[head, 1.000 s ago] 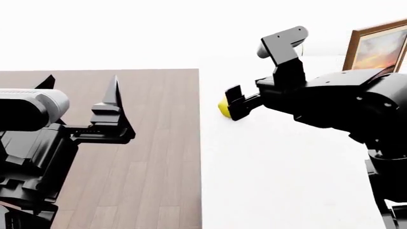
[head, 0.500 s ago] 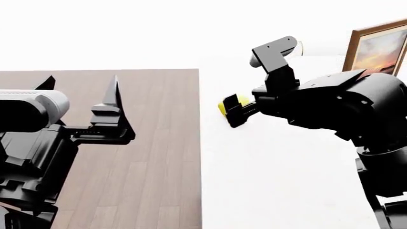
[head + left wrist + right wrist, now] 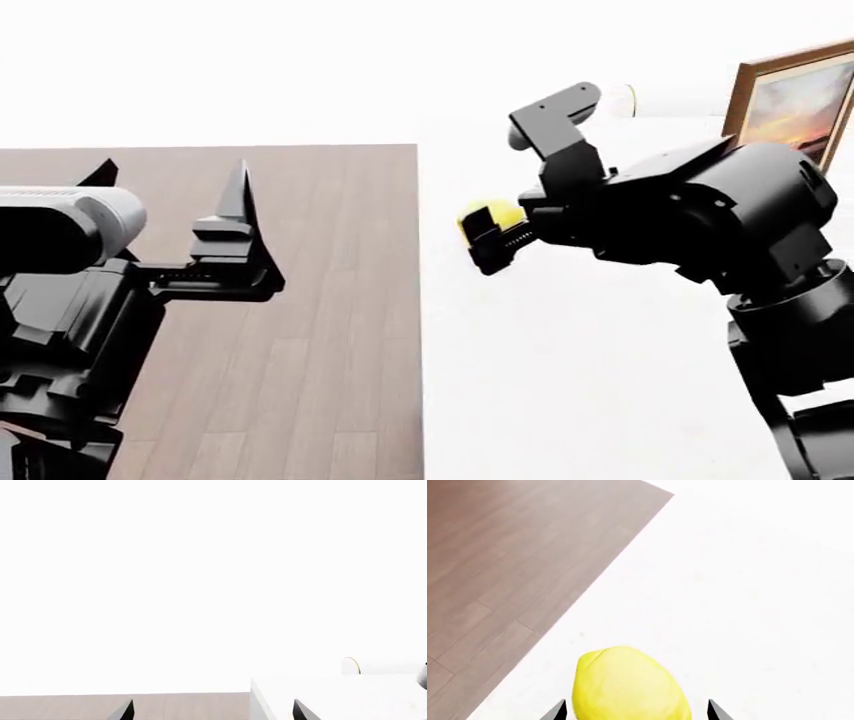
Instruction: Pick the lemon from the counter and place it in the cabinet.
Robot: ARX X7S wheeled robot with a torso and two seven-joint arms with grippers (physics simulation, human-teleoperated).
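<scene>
Near the counter's straight edge, just beside the drop to the wood-plank floor, the lemon sits between the fingers of the right gripper, whose arm reaches in from the right so the jaws straddle the fruit from the side. From the right wrist view the lemon fills the gap between the two dark fingertips, with slivers of white showing on both sides, so the jaws look spread about the fruit's width; whether they already press on it cannot be told. Off to the side, the left gripper hangs over the floor with its fingers apart and empty, probably parked to keep clear. No cabinet shows in any view.
</scene>
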